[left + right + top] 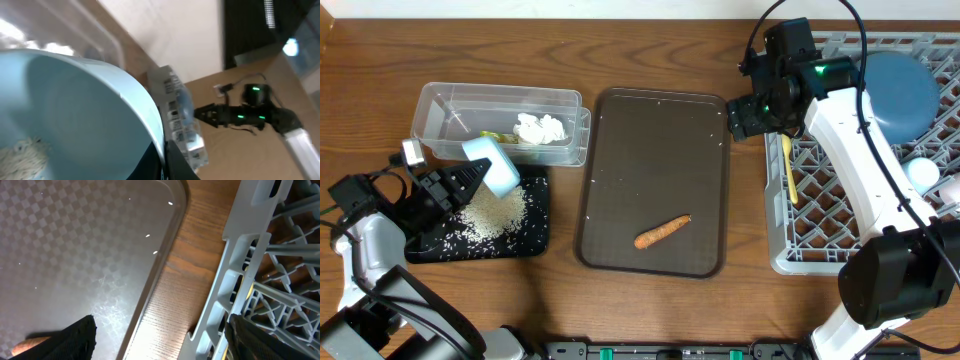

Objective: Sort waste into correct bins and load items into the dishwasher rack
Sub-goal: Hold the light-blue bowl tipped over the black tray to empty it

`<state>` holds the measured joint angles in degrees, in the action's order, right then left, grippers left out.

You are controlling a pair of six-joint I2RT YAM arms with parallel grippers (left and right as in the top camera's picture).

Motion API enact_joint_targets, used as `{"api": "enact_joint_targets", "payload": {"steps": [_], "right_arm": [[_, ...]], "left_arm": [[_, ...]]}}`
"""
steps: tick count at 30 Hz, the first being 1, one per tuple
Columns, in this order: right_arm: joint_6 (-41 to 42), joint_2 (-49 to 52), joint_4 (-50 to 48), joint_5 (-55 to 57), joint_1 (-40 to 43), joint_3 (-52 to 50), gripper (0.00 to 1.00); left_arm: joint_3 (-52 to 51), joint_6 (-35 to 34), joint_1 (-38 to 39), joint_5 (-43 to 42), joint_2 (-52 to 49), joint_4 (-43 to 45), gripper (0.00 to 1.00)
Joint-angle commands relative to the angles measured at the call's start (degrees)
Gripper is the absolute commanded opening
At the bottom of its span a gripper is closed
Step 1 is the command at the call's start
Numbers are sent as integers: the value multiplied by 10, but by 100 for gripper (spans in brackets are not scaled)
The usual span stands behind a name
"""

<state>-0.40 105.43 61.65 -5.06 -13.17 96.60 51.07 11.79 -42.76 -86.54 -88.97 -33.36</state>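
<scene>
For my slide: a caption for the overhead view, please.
Left end effector holds tilted blue cup above rice on black tray; carrot lies on brown tray.

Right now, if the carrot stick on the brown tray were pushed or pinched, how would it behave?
The carrot stick looks rounded and tapered, so a push would probably roll it. It appears stiff, likely lifting whole. The brown tray looks glossy, so it may skid.

Robotics lab bench staged as a kitchen clean-up: a cabled left arm (365, 250) and right arm (860, 150) flank a wood-grain surface (650, 40). A grey dishwasher rack (820, 240) stands just beside the right hand (740, 118), with a brown serving tray (640, 170) on its other side. The left hand (480, 175) holds a light blue cup (502, 170) over a rice-strewn black tray (532, 240).
</scene>
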Motion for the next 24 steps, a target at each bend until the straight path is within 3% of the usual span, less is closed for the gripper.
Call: {"api": "enact_joint_targets", "payload": {"steps": [1, 2, 4, 5, 7, 9, 10, 12, 14, 16, 19, 21, 23, 24], "right_arm": [[6, 5, 0, 6, 5, 2, 82], [6, 5, 0, 6, 5, 2, 82], [6, 5, 1, 6, 5, 2, 82], [6, 5, 1, 6, 5, 2, 82], [6, 5, 1, 6, 5, 2, 82], [6, 5, 1, 6, 5, 2, 82], [6, 5, 2, 6, 5, 2, 82], [6, 5, 4, 6, 5, 2, 82], [6, 5, 4, 6, 5, 2, 82], [6, 5, 3, 6, 5, 2, 82], [6, 5, 4, 6, 5, 2, 82], [6, 5, 5, 6, 5, 2, 82], [6, 5, 4, 6, 5, 2, 82], [6, 5, 4, 6, 5, 2, 82]], "left_arm": [[-2, -125, -6, 123, 10, 11, 6], [-2, -145, -6, 112, 10, 9, 6], [-2, -66, -5, -20, 10, 9, 6], [-1, -45, -5, -33, 11, 0, 6], [-1, -17, -6, -2, 13, 3, 6], [-1, -63, -6, 65, 12, 8, 6], [-1, -82, -6, 65, 12, 7, 6], [-1, -21, -4, -38, 12, 7, 6], [0, -12, -5, -17, 14, 7, 6], [0, -53, -7, 25, 14, 8, 6], [2, -12, -2, -35, 16, 2, 6], [2, -21, -2, 9, 17, 14, 6], [2, -76, -2, 64, 17, 8, 6], [1, -58, -1, 19, 17, 5, 6]]}}
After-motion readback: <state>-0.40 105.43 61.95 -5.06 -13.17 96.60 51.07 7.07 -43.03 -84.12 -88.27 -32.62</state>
